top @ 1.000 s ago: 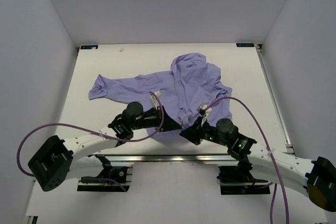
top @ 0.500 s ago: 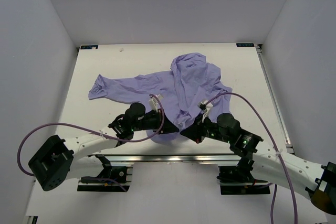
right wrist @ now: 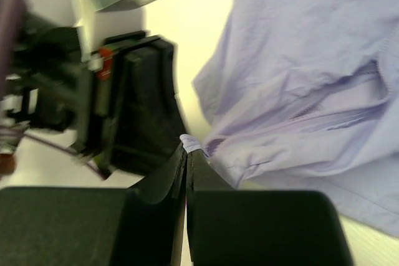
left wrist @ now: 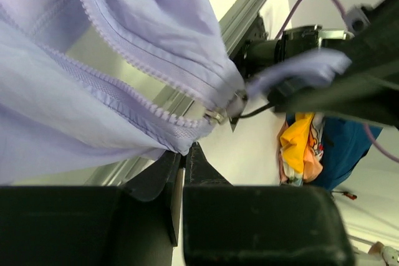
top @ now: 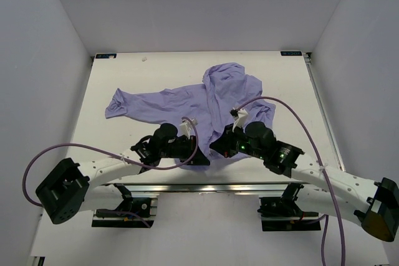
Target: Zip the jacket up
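Observation:
The lavender jacket (top: 218,95) lies wrinkled on the white table, one sleeve stretched left, its hem toward me. My left gripper (top: 201,152) is shut on the jacket's bottom hem corner (left wrist: 177,144), right under the zipper's lower end. The metal zipper slider (left wrist: 219,114) sits at the foot of the open zipper teeth (left wrist: 112,26). My right gripper (top: 217,149) is shut on a lavender tab of the jacket (right wrist: 194,144) next to the zipper line (right wrist: 299,116). The two grippers almost touch at the hem.
The table's near edge with a metal rail (top: 206,186) runs just behind the grippers. Purple cables (top: 81,151) loop over both arms. White walls enclose the table on three sides.
The right gripper has moved up the zipper, away from me and slightly left, pulling its tab. The left gripper has moved down a little, holding the hem. The hem fabric has bunched.

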`<state>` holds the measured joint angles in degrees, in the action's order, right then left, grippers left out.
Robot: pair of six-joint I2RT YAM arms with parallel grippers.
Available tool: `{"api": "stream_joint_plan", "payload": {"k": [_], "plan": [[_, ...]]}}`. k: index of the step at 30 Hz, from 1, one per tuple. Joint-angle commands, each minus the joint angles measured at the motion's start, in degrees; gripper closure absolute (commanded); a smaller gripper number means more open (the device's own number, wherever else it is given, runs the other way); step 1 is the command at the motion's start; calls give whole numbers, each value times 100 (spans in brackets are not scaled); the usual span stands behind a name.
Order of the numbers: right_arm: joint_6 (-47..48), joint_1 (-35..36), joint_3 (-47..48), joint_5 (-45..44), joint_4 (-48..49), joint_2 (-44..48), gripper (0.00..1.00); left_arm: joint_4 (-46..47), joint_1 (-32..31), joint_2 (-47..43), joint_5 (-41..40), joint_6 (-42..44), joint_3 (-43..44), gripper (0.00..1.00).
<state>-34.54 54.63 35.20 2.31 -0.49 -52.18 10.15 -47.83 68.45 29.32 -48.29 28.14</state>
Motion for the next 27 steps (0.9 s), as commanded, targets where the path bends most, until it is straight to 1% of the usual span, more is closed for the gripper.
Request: {"api": "stream_joint_plan", "payload": {"k": [1, 6, 8, 12, 13, 15, 16, 17, 18, 19, 20, 21, 22, 24, 25, 26, 27], "plan": [[-9, 12, 347, -705, 338, -256, 100, -558, -42, -173, 311, 162, 95, 100], [167, 12, 637, -916, 409, -880, 100, -927, -86, -279, 469, 276, 130, 100], [211, 12, 725, -986, 410, -1021, 100, -1146, -112, -288, 504, 364, 165, 100], [369, 12, 716, -1101, 628, -1276, 100, -1270, -174, -271, 592, 417, 165, 100], [378, 12, 725, -944, 716, -1285, 100, -1366, -174, -244, 523, 522, 244, 100], [483, 12, 804, -689, 709, -1251, 100, -1997, -174, -148, 260, 715, 446, 100], [484, 12, 830, -479, 647, -1224, 100, -2226, -174, -130, 84, 873, 560, 100], [492, 12, 857, -398, 447, -1181, 100, -2628, -174, -104, -274, 970, 822, 100], [475, 12, 900, -293, 305, -1067, 100, -2806, -174, -95, -452, 1171, 972, 95], [449, 12, 901, -275, 165, -996, 100, -3008, -174, -95, -680, 1269, 1122, 81], [431, 12, 901, -275, -71, -917, 100, -3263, -174, -103, -1091, 1392, 1384, 72], [422, 12, 927, -66, -239, -795, 100, -3361, -174, -129, -1304, 1480, 1500, 67], [431, 12, 1032, 23, -363, -750, 100, -3449, -174, -191, -1506, 1637, 1597, 57], [440, 12, 1199, 199, -714, -688, 100, -3502, -174, -270, -1911, 1936, 1843, 49], [449, 12, 1408, 226, -837, -688, 100, -3555, -182, -357, -1991, 2059, 1922, 42], [449, 12, 1506, 253, -952, -705, 100, -3581, -174, -410, -2044, 2217, 2002, 22], [449, 12, 1594, 262, -1118, -740, 100, -3608, -174, -446, -2210, 2410, 2115, 19]]}}
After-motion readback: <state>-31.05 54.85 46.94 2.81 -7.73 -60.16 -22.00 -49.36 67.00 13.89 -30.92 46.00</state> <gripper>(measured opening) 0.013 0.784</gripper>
